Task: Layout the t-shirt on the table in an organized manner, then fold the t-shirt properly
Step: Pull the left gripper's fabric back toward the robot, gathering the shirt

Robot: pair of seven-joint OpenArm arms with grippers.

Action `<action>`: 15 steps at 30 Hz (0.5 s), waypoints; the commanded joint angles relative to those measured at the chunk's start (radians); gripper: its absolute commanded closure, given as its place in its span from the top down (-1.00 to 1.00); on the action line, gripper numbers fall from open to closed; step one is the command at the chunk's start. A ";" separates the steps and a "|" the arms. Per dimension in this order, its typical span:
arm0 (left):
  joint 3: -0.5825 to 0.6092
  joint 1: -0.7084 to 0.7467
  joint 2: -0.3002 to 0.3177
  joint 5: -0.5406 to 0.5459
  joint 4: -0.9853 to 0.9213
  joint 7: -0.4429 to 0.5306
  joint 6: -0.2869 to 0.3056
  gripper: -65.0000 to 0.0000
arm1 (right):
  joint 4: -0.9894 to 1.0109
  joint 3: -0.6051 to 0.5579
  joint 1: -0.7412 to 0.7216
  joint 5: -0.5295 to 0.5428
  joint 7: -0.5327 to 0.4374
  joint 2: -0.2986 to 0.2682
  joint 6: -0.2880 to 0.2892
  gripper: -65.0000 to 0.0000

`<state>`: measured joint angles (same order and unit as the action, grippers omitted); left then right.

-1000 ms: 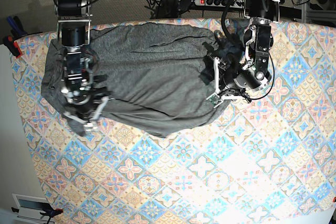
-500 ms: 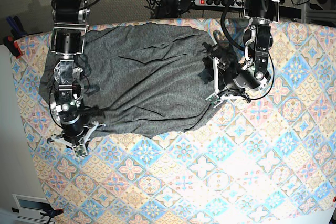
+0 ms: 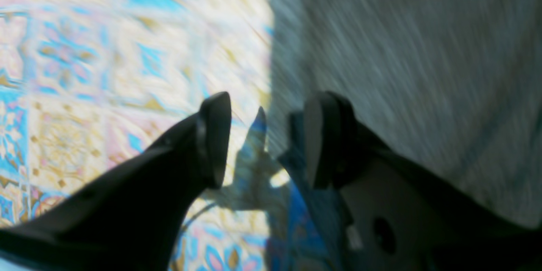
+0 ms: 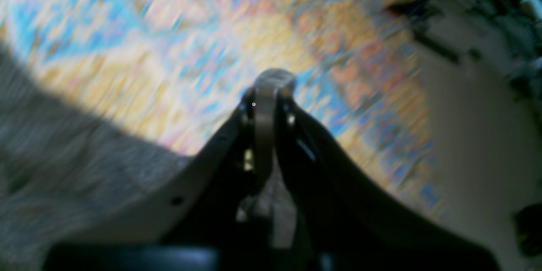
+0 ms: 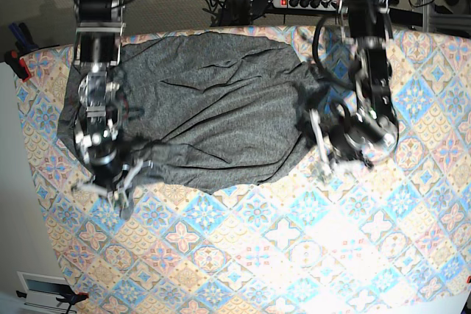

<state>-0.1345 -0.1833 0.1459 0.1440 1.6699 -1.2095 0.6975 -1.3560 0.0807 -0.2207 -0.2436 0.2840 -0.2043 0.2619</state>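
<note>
The left gripper (image 5: pixel 324 159), jaws apart and empty, has moved past the shirt's (image 5: pixel 213 108) edge; the right gripper (image 5: pixel 118 193), shut on no visible cloth, has moved little; the shirt lies spread but wrinkled across the table's (image 5: pixel 309 255) far side, so smoothing likely remains.

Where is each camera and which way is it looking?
Base: sits high above, looking straight down on the table, the t-shirt and both arms.
Left wrist: rides on the left arm, looking down past the left gripper, jaws apart, at the t-shirt's edge on the patterned cloth.
Right wrist: rides on the right arm, looking past the right gripper, jaws shut, at cloth and the t-shirt. Blurry.
Shared: all three show the grey t-shirt on the patterned table.
</note>
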 commanded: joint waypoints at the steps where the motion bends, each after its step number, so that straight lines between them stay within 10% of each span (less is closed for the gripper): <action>1: 0.003 -0.045 -0.010 0.010 -0.038 0.009 0.001 -0.14 | -0.038 0.027 -0.038 0.005 -0.030 -0.013 -0.017 -1.00; 15: 0.235 -0.072 -0.090 -0.109 -0.411 0.290 0.001 -0.14 | -0.040 0.126 -0.035 0.005 -0.030 -0.007 -0.017 -1.00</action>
<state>0.0986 -0.2516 0.0582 0.0387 1.2537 -0.8982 0.6952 -1.3746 0.2028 -0.2291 -0.2390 0.2802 -0.1982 0.2569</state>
